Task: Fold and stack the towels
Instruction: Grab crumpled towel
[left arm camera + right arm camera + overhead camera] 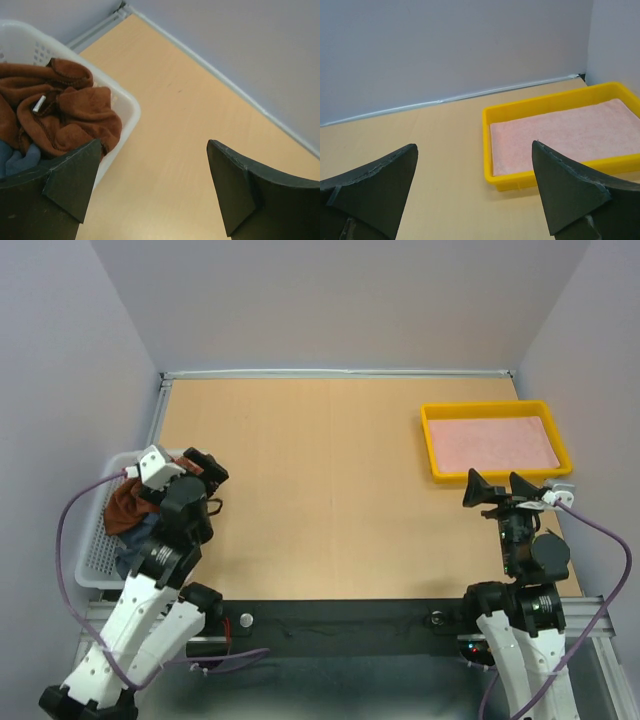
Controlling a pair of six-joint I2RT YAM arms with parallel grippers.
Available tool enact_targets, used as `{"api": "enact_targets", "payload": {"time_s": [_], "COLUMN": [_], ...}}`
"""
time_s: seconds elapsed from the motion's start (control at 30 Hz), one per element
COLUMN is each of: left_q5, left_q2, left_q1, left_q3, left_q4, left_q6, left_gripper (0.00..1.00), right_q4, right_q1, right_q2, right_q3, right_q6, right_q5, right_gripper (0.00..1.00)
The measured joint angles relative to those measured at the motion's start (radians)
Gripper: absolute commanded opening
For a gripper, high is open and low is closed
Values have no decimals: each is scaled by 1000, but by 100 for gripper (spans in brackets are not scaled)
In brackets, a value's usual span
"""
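Overhead view shares basket (95, 558) with left wrist, tray (495, 408) with right.

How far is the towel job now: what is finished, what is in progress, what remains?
Done, it seems: one pink towel lies flat in the yellow tray. In hand: nothing; the left fingers and right fingers stand open and empty, the left ones beside the white basket. Left: the reddish-brown towel and a blue cloth under it lie crumpled in the basket, unfolded.

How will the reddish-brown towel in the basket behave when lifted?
The reddish-brown towel lies crumpled, so it will likely hang limp. Its plush pile probably grips well. It overlaps a blue cloth in the white basket, so it may drag that along.
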Motion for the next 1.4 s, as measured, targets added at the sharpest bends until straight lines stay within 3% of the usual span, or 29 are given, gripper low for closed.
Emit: {"api": "enact_targets", "payload": {"time_s": [0.1, 0.23, 0.4, 0.6, 0.63, 0.7, 0.73, 0.77, 0.8, 0.87, 0.93, 1.07, 1.4], "left_q5": [7, 77, 157, 264, 275, 295, 304, 309, 314, 318, 317, 310, 280], "left_q2": [175, 369, 486, 616, 647, 702, 731, 748, 760, 766, 751, 713, 614], "left_q1": [30, 207, 409, 517, 524, 526, 529, 529, 530, 530, 530, 531, 525], "left_q3": [72, 139, 139, 139, 139, 139, 139, 139, 139, 139, 142, 192, 576], "left_q4": [-54, -79, -87, -54, -48, -42, -42, -42, -42, -43, -45, -82, -143], "left_q6": [-39, -45, -23, -3, -2, 1, 6, 4, 3, 20, 28, 55, 142], "left_gripper": [99, 99, 99, 94, 91, 74, 56, 56, 38, 13, 2, 0, 0], "right_q4": [0, 0, -1, 0, -1, -1, 0, 0, -1, 0, 0, 0, -2], "right_q1": [11, 26, 44, 58, 59, 59, 59, 60, 60, 60, 60, 60, 61], "right_q2": [2, 2, 2, 2, 2, 2, 2, 2, 2, 2, 2, 2, 35], "right_q3": [0, 0, 0, 0, 0, 0, 0, 0, 0, 0, 0, 0, 0], "right_q6": [-3, -3, -3, -3, -3, -3, -3, -3, -3, -3, -3, -3, 2], "right_q5": [0, 8, 15, 35, 38, 42, 43, 45, 46, 48, 48, 48, 43], "right_gripper": [100, 100, 100, 100, 100, 100, 100, 100, 100, 100, 100, 100, 100]}}
